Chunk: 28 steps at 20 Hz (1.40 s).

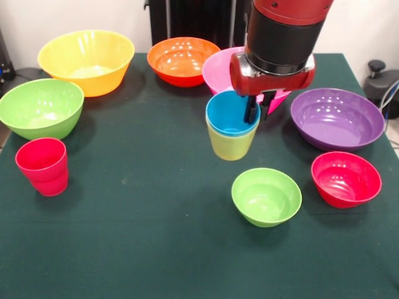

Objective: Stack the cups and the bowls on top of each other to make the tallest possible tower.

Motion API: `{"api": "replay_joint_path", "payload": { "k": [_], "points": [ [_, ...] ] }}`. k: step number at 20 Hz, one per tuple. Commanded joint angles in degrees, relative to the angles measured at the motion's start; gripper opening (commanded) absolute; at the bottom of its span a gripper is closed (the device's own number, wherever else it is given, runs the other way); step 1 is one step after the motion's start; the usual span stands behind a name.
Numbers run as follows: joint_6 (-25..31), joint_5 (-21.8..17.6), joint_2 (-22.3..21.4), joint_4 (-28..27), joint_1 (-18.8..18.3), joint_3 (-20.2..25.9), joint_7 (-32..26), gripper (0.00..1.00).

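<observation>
A blue cup (228, 113) sits nested inside a pale yellow cup (229, 146) at mid-table, the pair slightly tilted. My gripper (257, 115) comes down from above and its fingers (250, 111) straddle the right rim of the blue cup, shut on it. A little in front stands the small lime-green bowl (266, 195), upright and empty. A red cup (43, 166) stands alone at the left. No tower shows beyond the two nested cups.
Along the back stand a large yellow bowl (86, 59), an orange bowl (182, 59) and a pink bowl (219, 68), the last partly behind my arm. A green bowl (40, 107) is at the left, a purple bowl (337, 117) and a small red bowl (346, 178) at the right.
</observation>
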Motion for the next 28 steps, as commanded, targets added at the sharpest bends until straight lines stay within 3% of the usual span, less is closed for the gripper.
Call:
{"api": "replay_joint_path", "payload": {
  "k": [1,18,28],
  "points": [
    [-4.4,1.5,4.1,-1.8,1.3,1.2,10.8,0.0],
    [-12.9,3.9,5.1,-1.5,2.6,-0.3,11.1,0.0],
    [-14.1,5.1,5.6,-1.7,3.6,-1.1,12.9,0.0]
  ]
}}
